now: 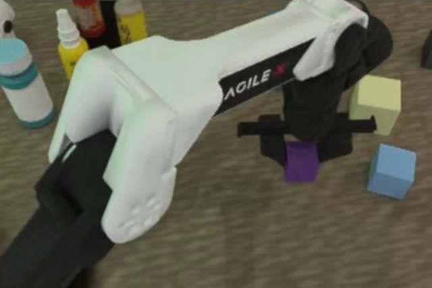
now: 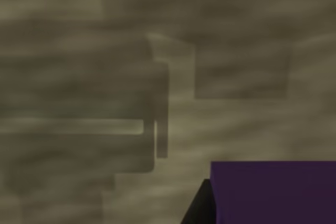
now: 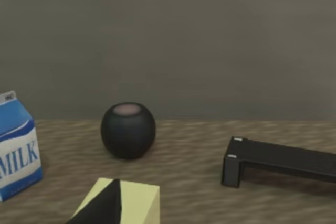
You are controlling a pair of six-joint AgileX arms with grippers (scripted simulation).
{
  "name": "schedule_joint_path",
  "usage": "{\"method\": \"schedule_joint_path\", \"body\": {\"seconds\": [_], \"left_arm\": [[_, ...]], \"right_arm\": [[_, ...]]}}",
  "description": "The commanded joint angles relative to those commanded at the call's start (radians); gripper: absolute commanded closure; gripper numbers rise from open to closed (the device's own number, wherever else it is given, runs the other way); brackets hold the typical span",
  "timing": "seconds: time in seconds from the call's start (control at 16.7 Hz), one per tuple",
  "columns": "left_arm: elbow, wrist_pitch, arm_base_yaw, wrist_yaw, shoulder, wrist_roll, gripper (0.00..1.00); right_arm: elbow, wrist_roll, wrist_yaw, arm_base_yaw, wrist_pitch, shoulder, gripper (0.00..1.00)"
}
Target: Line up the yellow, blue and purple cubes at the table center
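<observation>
Soft, even light; blurred table (image 2: 241,66) shows faint blocky shadows up close.

Rendered sim tabletop, not a real room, flat brown woven-texture table (image 1: 223,234), plain grey backdrop behind it, household props scattered as clutter, squeeze bottles (image 1: 71,48), milk carton (image 3: 16,148), black sphere (image 3: 128,130), white AgileX arm (image 1: 202,92) overhead
</observation>
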Motion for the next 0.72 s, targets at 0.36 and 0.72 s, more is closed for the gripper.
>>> {"method": "schedule_joint_path", "body": {"seconds": [0.36,0.72], "left_arm": [[-0.164,0.164,-0.004,0.001,0.003,-0.005,1.00],[-0.164,0.164,-0.004,0.001,0.003,-0.005,0.77]], "right_arm": [[0.000,0.000,0.000,0.000,0.000,0.000,0.00],[0.000,0.000,0.000,0.000,0.000,0.000,0.00]]}}
